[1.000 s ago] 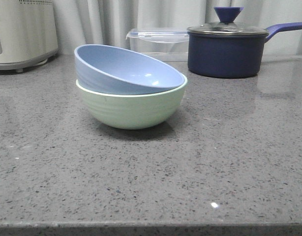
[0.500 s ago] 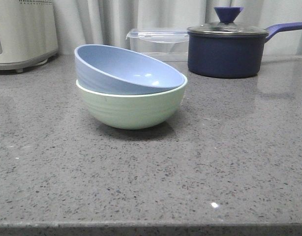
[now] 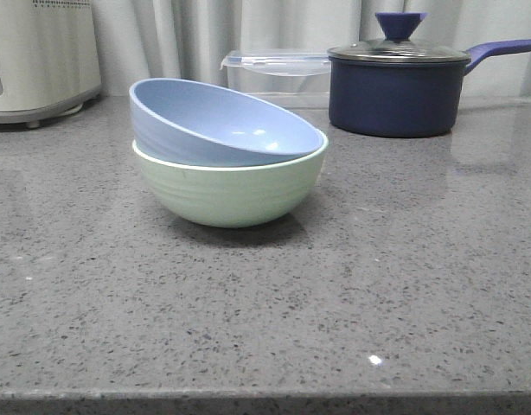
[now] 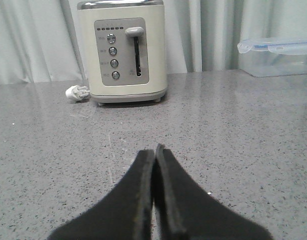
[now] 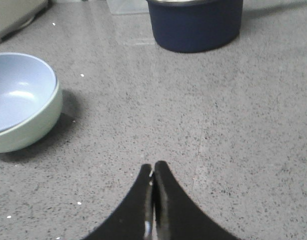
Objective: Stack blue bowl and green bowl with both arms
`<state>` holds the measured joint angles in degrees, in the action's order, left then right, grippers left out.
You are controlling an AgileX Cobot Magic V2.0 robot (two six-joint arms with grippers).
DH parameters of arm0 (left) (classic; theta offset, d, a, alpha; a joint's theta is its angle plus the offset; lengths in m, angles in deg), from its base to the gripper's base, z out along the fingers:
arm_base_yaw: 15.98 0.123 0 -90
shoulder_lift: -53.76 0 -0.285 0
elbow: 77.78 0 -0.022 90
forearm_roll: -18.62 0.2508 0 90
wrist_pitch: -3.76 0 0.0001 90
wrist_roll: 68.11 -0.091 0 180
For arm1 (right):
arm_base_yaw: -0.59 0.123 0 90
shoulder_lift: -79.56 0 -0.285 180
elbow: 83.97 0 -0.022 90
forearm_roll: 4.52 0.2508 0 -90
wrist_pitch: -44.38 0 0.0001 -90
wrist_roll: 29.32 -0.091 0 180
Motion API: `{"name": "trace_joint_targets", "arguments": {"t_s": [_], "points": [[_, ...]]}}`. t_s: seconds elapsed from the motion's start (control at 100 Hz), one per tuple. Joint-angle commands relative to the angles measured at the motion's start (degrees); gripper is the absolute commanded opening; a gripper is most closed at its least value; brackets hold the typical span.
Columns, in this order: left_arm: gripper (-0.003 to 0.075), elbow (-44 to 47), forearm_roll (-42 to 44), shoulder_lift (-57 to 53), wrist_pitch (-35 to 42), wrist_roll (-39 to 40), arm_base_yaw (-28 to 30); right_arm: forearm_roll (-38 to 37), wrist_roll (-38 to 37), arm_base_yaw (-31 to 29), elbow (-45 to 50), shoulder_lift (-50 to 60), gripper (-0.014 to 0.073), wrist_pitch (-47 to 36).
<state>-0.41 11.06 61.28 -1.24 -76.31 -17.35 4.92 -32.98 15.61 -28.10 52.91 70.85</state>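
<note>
A grey speckled counter (image 3: pixel 404 285) fills the scene, seen from the front. Left of centre sits the green bowl (image 3: pixel 231 190), upright on the counter, with the blue bowl (image 3: pixel 218 130) resting inside it. The blue bowl is not seated level: it is tilted, its left rim raised well above the green rim and its right rim sunk to about the green rim's height, so its opening faces right and toward the viewer. That lean suggests it was let go slightly off centre and settled against the green bowl's inner wall rather than dropping flat. Behind the bowls, at the far edge against a pale curtain, stand a clear lidded box (image 3: pixel 278 73), a navy pot (image 3: pixel 395 91) with a glass lid to its right, and a cream toaster (image 3: pixel 41 56) at far left. No arm appears in the front view. The left gripper (image 4: pixel 154 155) shows in its wrist view with both black fingers pressed together and nothing between them, pointing across bare counter at the toaster, away from the bowls. The right gripper (image 5: pixel 153 172) is likewise clenched on nothing, hovering over open counter with the stacked bowls off to its left and the pot beyond. Both arms sit well apart from the stack, which reads as the task essentially done, with only the blue bowl's tilt short of a neat nest.
</note>
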Motion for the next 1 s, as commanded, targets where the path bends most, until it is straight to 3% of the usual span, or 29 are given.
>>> {"name": "trace_joint_targets", "arguments": {"t_s": [0.0, 0.34, 0.53, 0.99], "points": [[-0.0020, 2.35, -0.13, -1.96, 4.54, -0.15, 0.07, -0.64, 0.21, -1.23, 0.84, 0.01, -0.0068, -8.12], [-0.0020, 2.35, -0.13, -1.96, 4.54, -0.15, 0.07, -5.91, -0.11, -9.64, 14.66, 7.35, -0.0068, -30.03], [-0.0020, 2.35, -0.13, -1.96, 4.54, -0.15, 0.07, -9.88, -3.65, -13.42, 19.29, 12.59, -0.0068, -29.72], [-0.0020, 2.35, -0.13, -1.96, 4.54, -0.15, 0.07, -10.43, -4.45, -13.58, 22.91, 20.47, -0.0068, -26.87]]}}
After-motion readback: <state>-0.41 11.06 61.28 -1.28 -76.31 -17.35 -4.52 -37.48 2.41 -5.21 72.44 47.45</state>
